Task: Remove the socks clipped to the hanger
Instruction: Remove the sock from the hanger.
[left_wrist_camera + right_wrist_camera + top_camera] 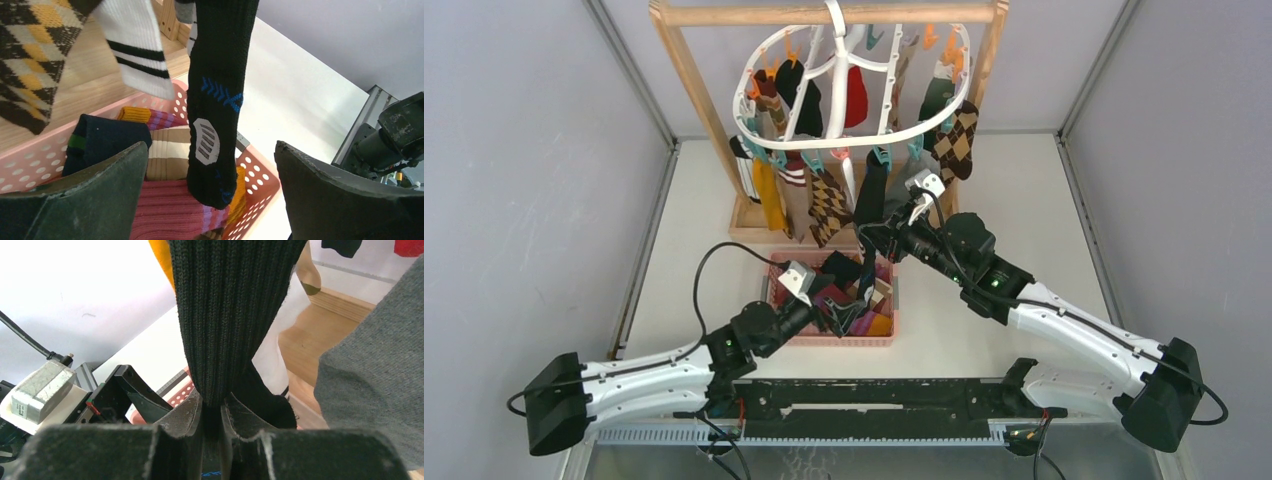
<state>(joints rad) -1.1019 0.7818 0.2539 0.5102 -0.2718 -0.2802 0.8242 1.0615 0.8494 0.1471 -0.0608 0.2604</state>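
"Socks (829,205) hang clipped to the white hanger (839,45), up on the wooden frame (824,14) at the far edge of the worktop (1024,200)," says Ana. "More lie in the pink basket (844,342) in front of it."

"What are the claws doing?" asks Ben.

"The right claw (212,407) is pressed together on a black sock (230,315), partway down it. A teal clip (881,156) holds the top of that sock. The left claw (211,147) is spread wide over the basket and holds nothing."

"What could go wrong?"

"I think the clip may hold on hard. Then a pull could swing the hanger, or tip the frame toward the near edge."

"And the sock?"

"The claw grips it just with its tips. It could slip out and stay up there. Or it could pop free and land beside the basket, on the worktop. The left claw sits right by the sock's toe too, so the two claws could bump."
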